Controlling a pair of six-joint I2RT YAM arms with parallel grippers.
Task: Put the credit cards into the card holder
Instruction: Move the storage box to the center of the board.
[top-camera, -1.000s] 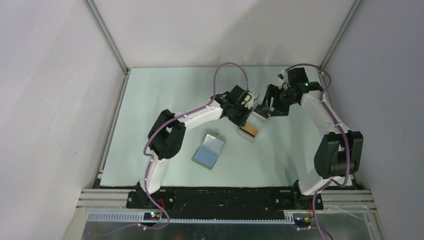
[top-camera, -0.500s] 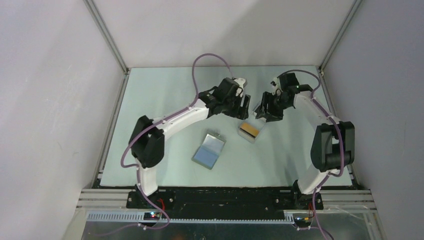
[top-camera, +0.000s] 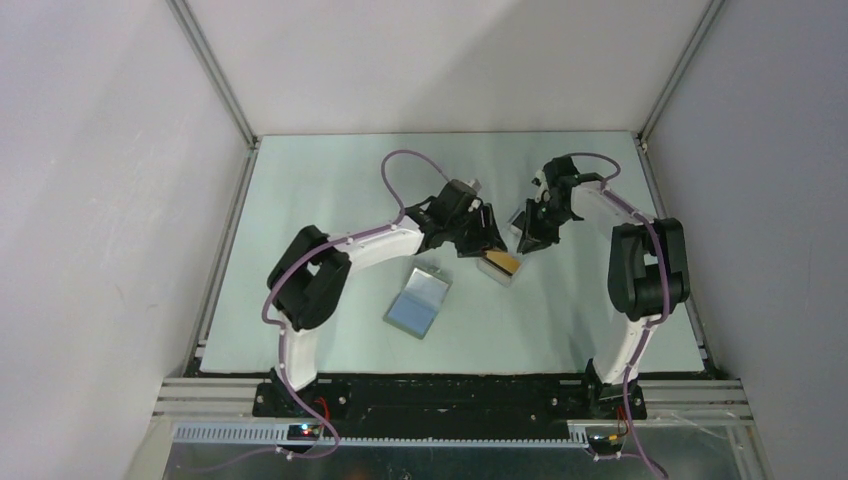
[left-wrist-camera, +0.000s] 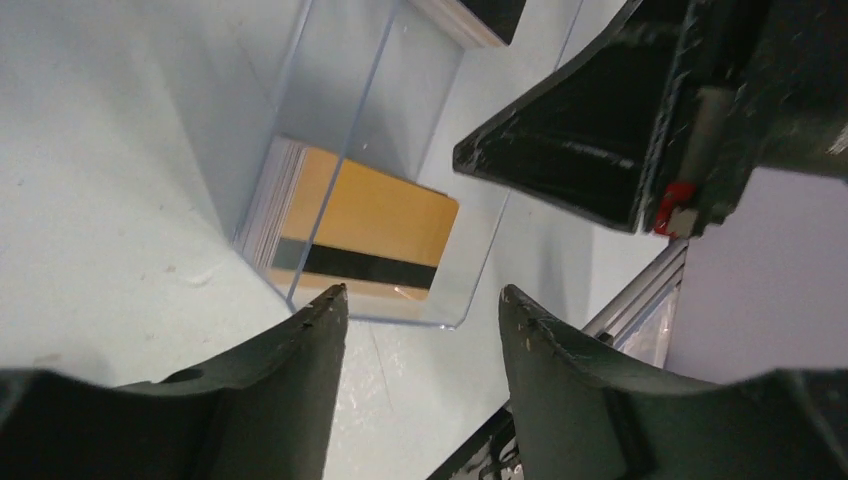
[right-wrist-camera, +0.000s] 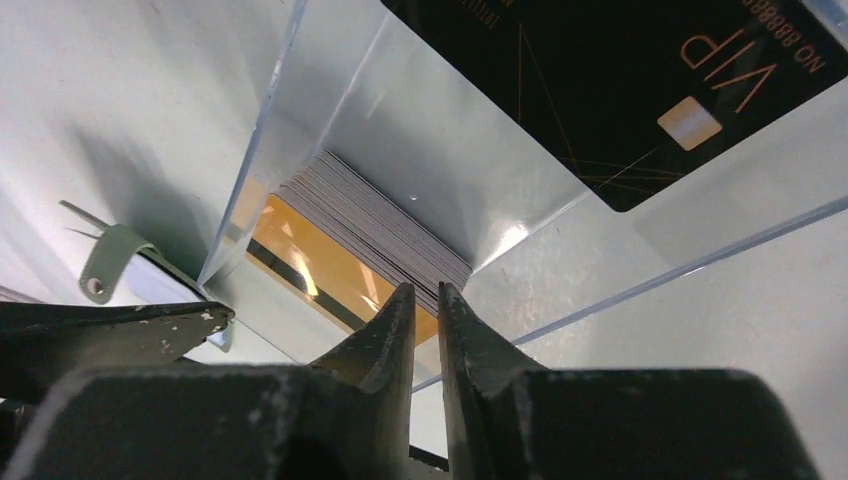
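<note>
Edges: table shut in by walls on the left, back and right; near edge taken up by the arm mounts
Open room: bare table on the left side and along the back; a bare strip near, in front of the card holder
Cards: one stack in the near end of a clear tray, mid-table, a little right of centre
Card axis: top card face up, orange-gold, black stripe along one long side; long side lies across the tray
Tray axis: slants near-left to far-right
Black card: VIP lettering, past a clear wall at the tray's far end; inside or outside, cannot tell
Card holder: open flat, bluish inside up, near-left of the tray and apart from it; slants much like the tray; snap tab on the tray side
Left gripper: fingers well apart, nothing between them, tips just beside the tray's end wall
Right gripper: fingers almost together, thin slit left, tips at the stack's edge; whether a card is caught, cannot tell
In the way: grippers face each other close across the tray; clear walls ring the stack
</note>
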